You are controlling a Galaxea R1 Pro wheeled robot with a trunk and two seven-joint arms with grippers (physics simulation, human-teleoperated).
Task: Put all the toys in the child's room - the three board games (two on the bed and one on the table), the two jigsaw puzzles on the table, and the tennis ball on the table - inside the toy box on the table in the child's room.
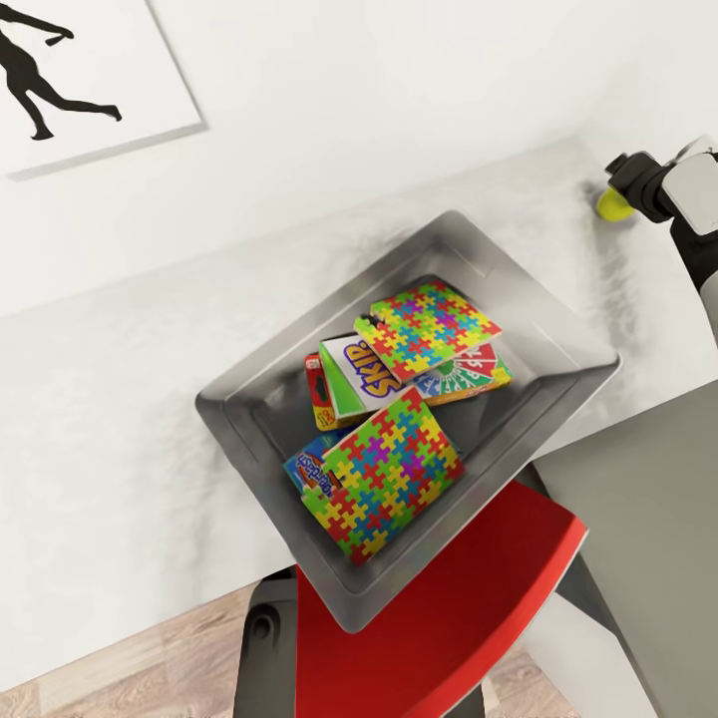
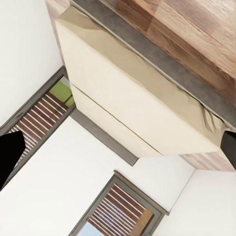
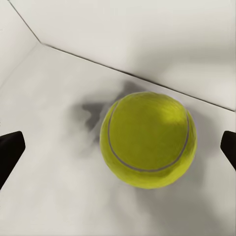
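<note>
The tennis ball sits on the light desk by the wall, straight ahead of the right pincer and between its spread, released fingers, which do not touch it. In the head view the arm hides only a small part of the ball. The toy box already holds both jigsaw puzzles over the board games. The left pincer, also released and empty, faces the bed.

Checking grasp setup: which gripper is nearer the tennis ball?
Right. The right gripper is open with the tennis ball between its fingertips on the table. The left gripper faces the bed, away from the ball.
</note>
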